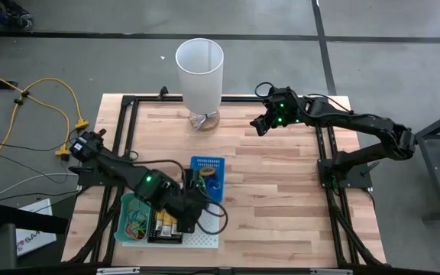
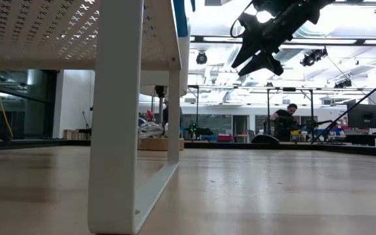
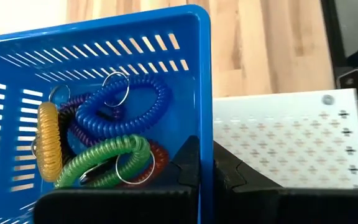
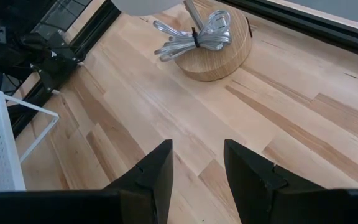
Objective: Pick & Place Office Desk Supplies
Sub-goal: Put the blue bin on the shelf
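A blue basket [image 1: 207, 163] is held above the wooden table [image 1: 281, 198] beside a white perforated board [image 1: 205, 241], its long axis running away from the front edge toward the tall white cylinder [image 1: 199, 72]. The left gripper [image 1: 197, 205] is clamped narrow on the basket's near wall, one finger inside and one outside. Only the left wrist view resolves the contents: four coiled loops, one each in blue [image 3: 126, 102], green [image 3: 101, 163], yellow [image 3: 50, 140] and purple [image 3: 79, 127], plus a red coil [image 3: 159, 158] partly hidden. The high view alone shows a teal tray [image 1: 131, 218] of small supplies to the left. The right gripper [image 1: 261, 122] hovers partly open, holding nothing, near the cylinder's wooden base [image 4: 219, 53]; its wrist view shows a bundled cord [image 4: 191, 37] there
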Available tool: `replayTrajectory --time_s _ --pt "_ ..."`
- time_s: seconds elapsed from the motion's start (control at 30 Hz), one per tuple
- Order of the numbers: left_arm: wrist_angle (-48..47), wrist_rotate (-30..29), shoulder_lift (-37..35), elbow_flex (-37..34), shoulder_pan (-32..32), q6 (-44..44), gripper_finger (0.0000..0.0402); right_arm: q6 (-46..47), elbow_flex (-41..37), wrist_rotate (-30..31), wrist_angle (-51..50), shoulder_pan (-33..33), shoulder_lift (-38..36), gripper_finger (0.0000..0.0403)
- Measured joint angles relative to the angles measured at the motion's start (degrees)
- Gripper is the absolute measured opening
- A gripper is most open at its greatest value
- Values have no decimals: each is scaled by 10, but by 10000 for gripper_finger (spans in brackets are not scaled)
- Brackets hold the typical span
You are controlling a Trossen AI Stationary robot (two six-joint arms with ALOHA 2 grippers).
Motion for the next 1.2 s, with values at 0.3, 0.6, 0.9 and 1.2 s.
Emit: replayTrajectory --time_s 0.3,0.6,0.9,1.2 --pt "4 3 33 18 -35 -38 1 0 0 0 1 0 0 130" --pt "-30 4 104 98 -59 -67 1 0 0 0 2 0 0 130" --pt "-36 4 139 122 -94 -116 1 0 0 0 2 0 0 130" --pt "-32 -3 149 123 -116 -168 1 0 0 0 2 0 0 130"
